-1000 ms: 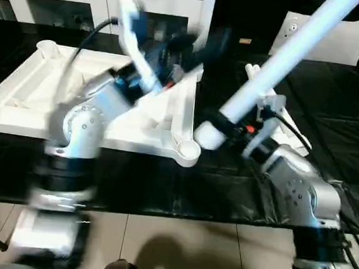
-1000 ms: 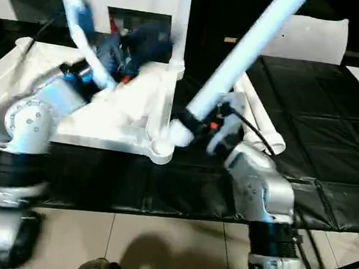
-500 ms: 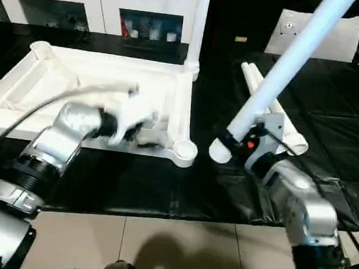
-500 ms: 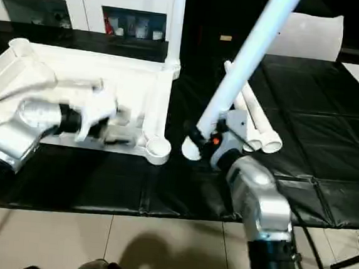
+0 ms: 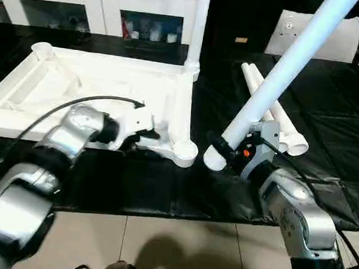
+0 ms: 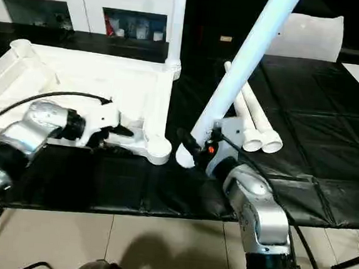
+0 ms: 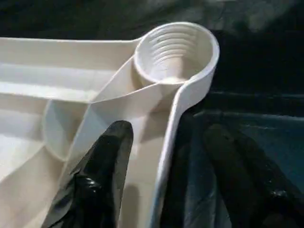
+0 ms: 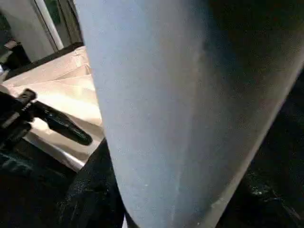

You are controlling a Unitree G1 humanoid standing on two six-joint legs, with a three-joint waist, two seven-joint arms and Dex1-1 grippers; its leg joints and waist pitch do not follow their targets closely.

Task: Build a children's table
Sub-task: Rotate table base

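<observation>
The white tabletop lies upside down on the black-covered table, ribs up. One white leg stands upright in its far right socket. Two more legs lie flat to the right. My right gripper is shut on a fourth leg, which slants up to the right; its lower end hangs just right of the near right socket. My left gripper is open astride the tabletop's near rim beside that socket, one finger inside the rim and the other outside.
A white cabinet with glass doors stands behind the table. A flat white board leans at the back right. A black cable loops from my left wrist. The table's front edge runs above the tiled floor.
My left arm swung down from above the tabletop to its near rim, and its fingers have narrowed. The right arm lowered the held leg's end and shifted it slightly to the right.
</observation>
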